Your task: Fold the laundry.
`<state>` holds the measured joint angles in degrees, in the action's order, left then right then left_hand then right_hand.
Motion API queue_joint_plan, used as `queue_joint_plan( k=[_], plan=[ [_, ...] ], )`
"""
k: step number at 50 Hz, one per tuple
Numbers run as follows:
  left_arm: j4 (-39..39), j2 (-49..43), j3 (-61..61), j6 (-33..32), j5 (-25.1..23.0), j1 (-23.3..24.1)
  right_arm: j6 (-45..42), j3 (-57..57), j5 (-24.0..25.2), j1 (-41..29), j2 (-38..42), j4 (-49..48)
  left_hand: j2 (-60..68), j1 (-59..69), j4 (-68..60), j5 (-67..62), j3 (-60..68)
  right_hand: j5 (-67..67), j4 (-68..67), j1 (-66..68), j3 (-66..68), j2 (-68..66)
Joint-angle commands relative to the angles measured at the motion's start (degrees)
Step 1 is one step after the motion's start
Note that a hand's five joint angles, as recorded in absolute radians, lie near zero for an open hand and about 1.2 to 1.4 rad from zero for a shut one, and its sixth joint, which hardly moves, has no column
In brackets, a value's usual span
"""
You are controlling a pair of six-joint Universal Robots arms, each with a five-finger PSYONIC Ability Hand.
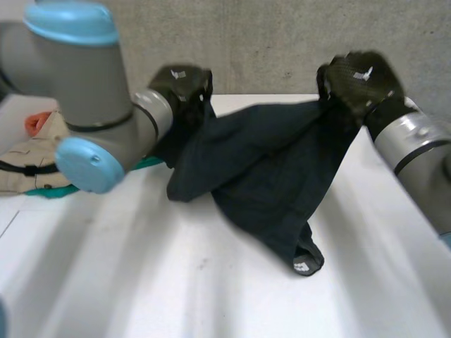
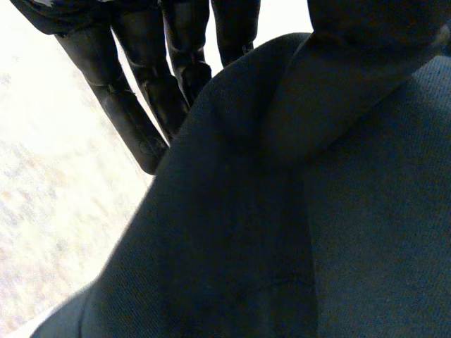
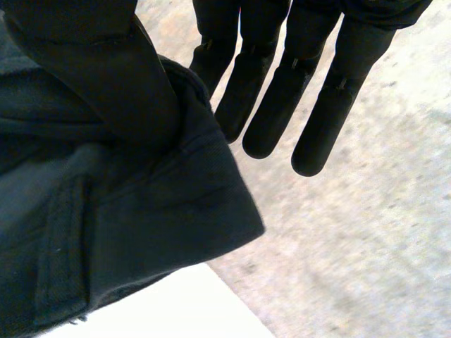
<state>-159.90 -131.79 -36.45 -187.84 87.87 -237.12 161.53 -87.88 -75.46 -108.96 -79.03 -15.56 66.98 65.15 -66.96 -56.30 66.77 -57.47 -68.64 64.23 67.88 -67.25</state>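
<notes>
A dark navy garment (image 1: 268,169) hangs stretched between my two hands above the white table (image 1: 141,282), its lower end with a small white label resting on the tabletop. My left hand (image 1: 184,84) holds the garment's left upper edge. In the left wrist view the cloth (image 2: 282,232) lies pinched between the thumb and the straight fingers (image 2: 141,91). My right hand (image 1: 359,81) grips the right upper corner. In the right wrist view its thumb (image 3: 99,70) presses the hemmed cloth (image 3: 141,225) against the fingers (image 3: 282,98).
A pile of other laundry (image 1: 35,158), beige with orange and teal pieces, lies at the table's left, partly behind my left arm. A grey concrete wall (image 1: 282,42) stands right behind the table's far edge.
</notes>
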Motion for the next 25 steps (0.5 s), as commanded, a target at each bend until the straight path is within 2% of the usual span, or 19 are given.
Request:
queue_joint_plan(
  k=[1, 6, 10, 13, 16, 17, 20, 21, 25],
  plan=[
    [-0.94, -11.29, 1.55, -4.01, 4.58, 0.25, -0.33, -0.89, -3.62, -3.54, 11.50, -5.08, -34.54, -32.71, 34.53, 33.86, -34.33, -12.53, -11.36, 15.77, 12.12, -12.75],
    [-2.17, -9.12, 2.00, -6.30, 10.29, -0.36, -1.21, 3.76, -8.72, -4.77, 17.23, -4.04, -49.35, -47.53, 49.34, 48.67, -49.14, -12.53, -11.36, 15.77, 12.12, -12.75],
    [-2.17, -2.26, -3.17, -7.53, 12.41, -0.80, -0.95, 5.61, -10.40, -5.82, 16.98, -0.79, -50.04, -48.21, 50.02, 49.36, -49.83, -12.53, -11.36, 15.77, 12.12, -12.75],
    [-2.61, 5.64, -11.60, -7.89, 12.85, -1.24, -0.34, 6.41, -10.32, -6.79, 15.31, 0.79, -49.54, -47.71, 49.52, 48.86, -49.32, -12.53, -11.36, 15.77, 12.12, -12.75],
    [-4.01, 13.21, -21.71, -7.80, 12.68, -1.94, 0.54, 7.02, -10.32, -7.49, 13.46, 1.76, -44.85, -43.02, 44.83, 44.17, -44.64, -12.53, -11.36, 15.77, 12.12, -12.75],
    [-5.15, 16.36, -26.87, -7.80, 12.33, -2.12, 1.15, 7.46, -10.32, -7.84, 12.68, 2.03, -39.49, -37.67, 39.48, 38.81, -39.28, -12.53, -11.36, 15.77, 12.12, -12.75],
    [-6.91, 20.24, -34.63, -7.89, 11.71, -2.56, 2.03, 7.81, -10.40, -8.55, 11.62, 2.90, -32.57, -30.74, 32.56, 31.89, -32.36, -12.53, -11.36, 15.77, 12.12, -12.75],
    [-7.88, 22.08, -39.18, -7.71, 11.19, -2.82, 2.39, 8.16, -10.40, -8.98, 10.66, 3.60, -24.55, -22.72, 24.54, 23.87, -24.34, -12.53, -11.36, 15.77, 12.12, -12.75],
    [-9.81, 23.94, -48.60, -7.45, 8.29, -3.35, 3.35, 8.87, -10.32, -10.30, 8.46, 5.72, -19.26, -17.44, 19.25, 18.58, -19.05, -12.53, -11.36, 15.77, 12.12, -12.75]
  ],
)
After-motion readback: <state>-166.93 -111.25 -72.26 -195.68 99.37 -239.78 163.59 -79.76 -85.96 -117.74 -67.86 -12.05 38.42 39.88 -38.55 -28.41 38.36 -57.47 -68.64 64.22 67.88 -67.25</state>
